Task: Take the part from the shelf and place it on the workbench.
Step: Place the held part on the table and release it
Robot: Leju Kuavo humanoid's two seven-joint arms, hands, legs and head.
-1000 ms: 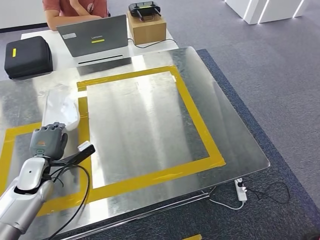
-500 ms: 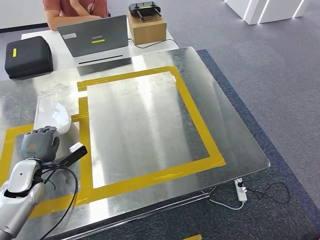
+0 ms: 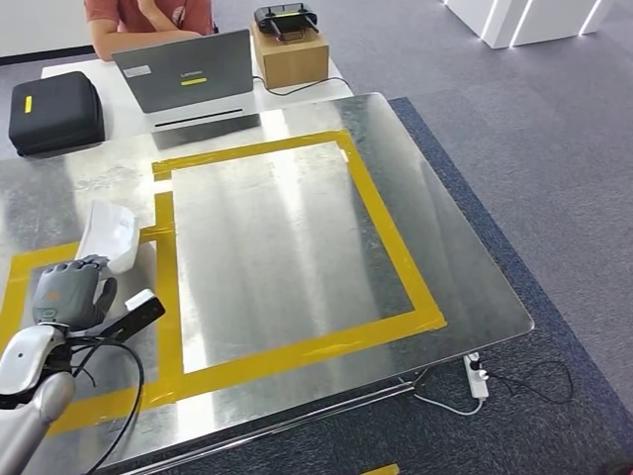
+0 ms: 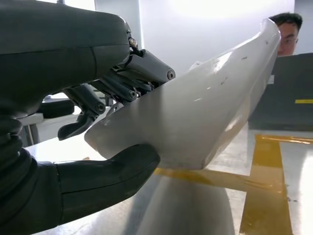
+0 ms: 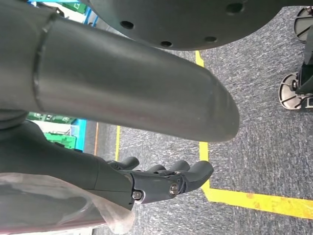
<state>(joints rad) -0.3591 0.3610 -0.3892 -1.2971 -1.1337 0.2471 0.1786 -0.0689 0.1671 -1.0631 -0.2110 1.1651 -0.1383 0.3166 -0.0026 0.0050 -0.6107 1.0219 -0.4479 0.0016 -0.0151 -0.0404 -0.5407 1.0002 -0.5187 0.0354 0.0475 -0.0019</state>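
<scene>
Grey many-fingered left hand (image 3: pixel 68 294) grips a white curved plastic part (image 3: pixel 110 234) over the reflective metal workbench (image 3: pixel 463 267), beside the yellow tape rectangle (image 3: pixel 388 236). Beyond the bench: open grey laptop (image 3: pixel 187 71), black zippered case (image 3: pixel 53 111), brown cardboard box (image 3: pixel 291 54), seated person (image 3: pixel 141 18).

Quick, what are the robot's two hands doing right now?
Left hand: holding the white part over the workbench.
Right hand: open, fingers stretched out, holding nothing.
</scene>
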